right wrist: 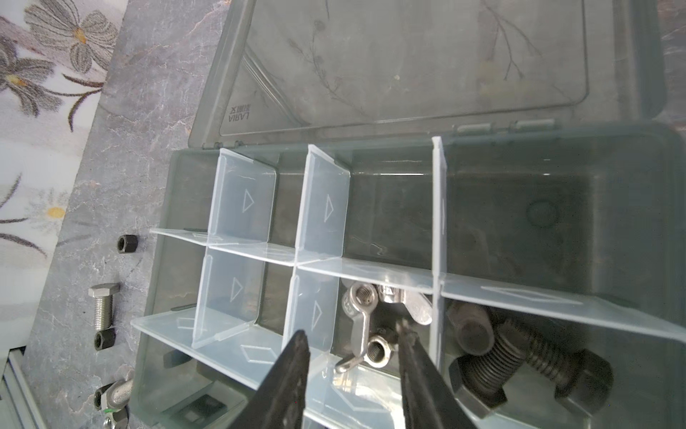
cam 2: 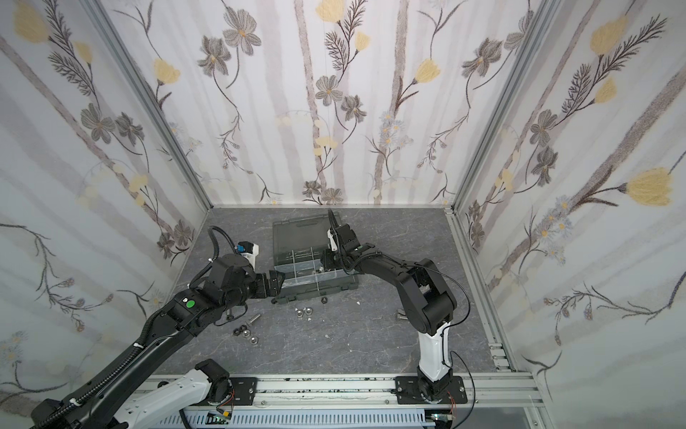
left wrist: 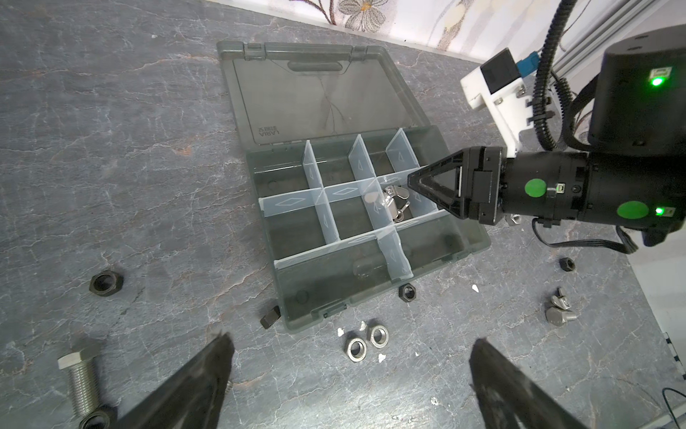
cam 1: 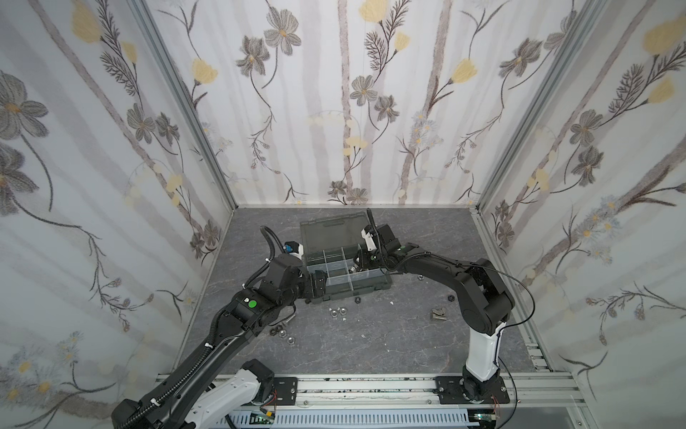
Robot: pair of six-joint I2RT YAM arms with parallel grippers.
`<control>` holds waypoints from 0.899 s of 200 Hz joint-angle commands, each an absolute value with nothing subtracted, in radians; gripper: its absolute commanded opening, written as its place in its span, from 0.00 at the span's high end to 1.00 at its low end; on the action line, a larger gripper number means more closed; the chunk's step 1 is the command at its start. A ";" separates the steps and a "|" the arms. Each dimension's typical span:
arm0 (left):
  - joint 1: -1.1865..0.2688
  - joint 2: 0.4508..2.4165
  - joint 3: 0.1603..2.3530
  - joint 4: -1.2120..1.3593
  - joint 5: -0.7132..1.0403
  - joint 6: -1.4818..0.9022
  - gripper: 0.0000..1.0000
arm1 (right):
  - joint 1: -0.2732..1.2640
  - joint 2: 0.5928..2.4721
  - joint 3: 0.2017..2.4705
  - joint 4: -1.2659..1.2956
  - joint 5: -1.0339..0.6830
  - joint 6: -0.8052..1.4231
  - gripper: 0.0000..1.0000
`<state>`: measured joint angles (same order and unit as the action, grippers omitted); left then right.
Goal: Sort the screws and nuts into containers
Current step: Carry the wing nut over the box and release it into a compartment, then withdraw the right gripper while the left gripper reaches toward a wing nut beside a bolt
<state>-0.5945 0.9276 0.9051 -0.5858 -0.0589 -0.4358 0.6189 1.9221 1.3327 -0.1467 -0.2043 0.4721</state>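
The left arm (cam 1: 237, 312) is seen stretched low from the near left corner, forearm almost level. The left jaws are held wide apart with nothing between them, just off the near left corner of the organizer box (left wrist: 315, 297). The right arm (cam 1: 445, 267) is arched up from its base, bent at the elbow and reached in over the box's right side. The right jaws are pointed down into a middle cell (right wrist: 371, 269), parted by a modest gap and gripping nothing. Silver wing nuts (right wrist: 365, 323) are seen lying below and between the tips (whether metal is touched cannot be told).

A dark grey marbled tabletop (cam 1: 371, 353) is shown, closed in on three sides by floral-papered walls (cam 1: 334, 111), with an aluminium rail (cam 1: 371, 386) along the near edge. The smoky lid (left wrist: 315, 93) is laid flat open behind the cells.

The count is taken from the left wrist view. Loose on the tabletop, one silver screw (left wrist: 79, 379), five black nuts (left wrist: 105, 283) and two silver hex nuts (left wrist: 357, 349) side by side before the box are made out. In the cell next to the wing nuts, at least two dark bolts (right wrist: 490, 367) are seen
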 commanded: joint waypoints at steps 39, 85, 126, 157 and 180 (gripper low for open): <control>-0.722 1.049 0.984 -0.592 -0.122 -0.474 0.00 | 0.513 1.721 1.157 -0.028 -0.292 0.499 0.57; -0.852 1.223 1.077 -0.546 -0.176 -0.474 0.00 | 0.458 1.530 1.006 0.011 -0.291 0.554 0.56; -0.931 1.391 1.155 -0.471 -0.152 -0.428 0.03 | 0.276 1.333 0.815 0.048 -0.364 0.625 0.54; -0.969 1.523 1.220 -0.393 -0.089 -0.353 0.08 | 0.146 1.188 0.703 0.061 -0.431 0.667 0.54; -0.993 1.641 1.287 -0.374 -0.045 -0.307 0.14 | 0.078 1.095 0.657 0.055 -0.449 0.684 0.51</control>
